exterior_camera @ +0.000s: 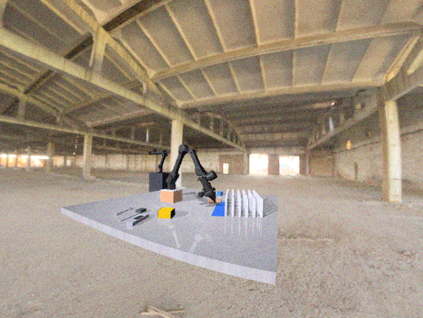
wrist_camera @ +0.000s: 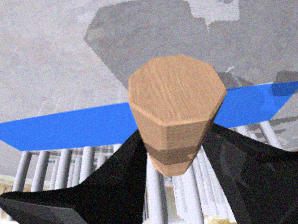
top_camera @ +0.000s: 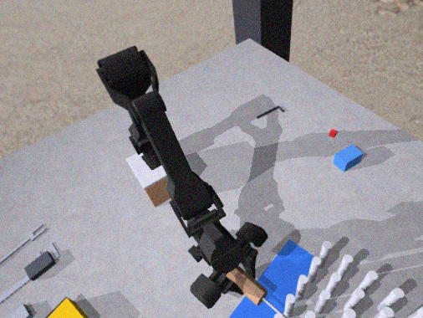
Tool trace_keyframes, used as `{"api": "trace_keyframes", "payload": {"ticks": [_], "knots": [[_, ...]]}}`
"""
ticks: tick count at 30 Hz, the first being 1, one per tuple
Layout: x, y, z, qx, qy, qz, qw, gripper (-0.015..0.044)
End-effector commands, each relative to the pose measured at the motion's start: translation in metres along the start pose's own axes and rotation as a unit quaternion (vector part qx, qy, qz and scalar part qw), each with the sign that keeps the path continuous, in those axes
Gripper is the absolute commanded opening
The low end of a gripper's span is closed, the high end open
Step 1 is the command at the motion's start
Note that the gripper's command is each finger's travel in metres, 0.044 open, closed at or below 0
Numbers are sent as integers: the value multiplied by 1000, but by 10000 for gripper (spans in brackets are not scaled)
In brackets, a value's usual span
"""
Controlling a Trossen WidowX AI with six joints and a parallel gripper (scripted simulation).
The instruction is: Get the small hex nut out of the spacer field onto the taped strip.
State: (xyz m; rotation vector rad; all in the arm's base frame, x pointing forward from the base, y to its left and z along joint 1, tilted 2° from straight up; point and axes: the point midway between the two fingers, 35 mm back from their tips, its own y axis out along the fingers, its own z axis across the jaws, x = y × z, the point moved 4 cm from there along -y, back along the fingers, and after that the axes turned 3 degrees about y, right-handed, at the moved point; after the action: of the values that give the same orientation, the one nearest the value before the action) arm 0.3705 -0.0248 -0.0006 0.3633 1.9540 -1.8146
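My gripper (top_camera: 246,281) (wrist_camera: 170,128) is shut on the wooden handle (top_camera: 252,289) (wrist_camera: 177,90) of a tool. The handle is tilted above the blue taped strip (top_camera: 284,265) (exterior_camera: 218,210) (wrist_camera: 65,131). Its thin metal shaft (top_camera: 272,306) runs from the handle toward the near edge of the spacer field; its far end is hidden or out of view. The pale metal spacers (top_camera: 345,264) (exterior_camera: 244,204) (wrist_camera: 62,170) stand upright in rows just beyond the strip. The hex nut cannot be made out in any view.
A black bent key (top_camera: 268,112), a red cube (top_camera: 333,133) and a blue block (top_camera: 348,158) lie on the far side. A white-topped box (top_camera: 156,193) (exterior_camera: 171,197) stands under the arm. A yellow block (top_camera: 67,310) (exterior_camera: 166,213) and a dark block (top_camera: 39,266) lie on the left.
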Motion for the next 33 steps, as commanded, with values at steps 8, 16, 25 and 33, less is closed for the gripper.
{"api": "trace_keyframes", "payload": {"ticks": [8,16,25,33], "knots": [[1,7,1,2,2,0,1000,0],[4,12,1,2,2,0,1000,0],[7,18,1,2,2,0,1000,0],[9,19,1,2,2,0,1000,0]]}}
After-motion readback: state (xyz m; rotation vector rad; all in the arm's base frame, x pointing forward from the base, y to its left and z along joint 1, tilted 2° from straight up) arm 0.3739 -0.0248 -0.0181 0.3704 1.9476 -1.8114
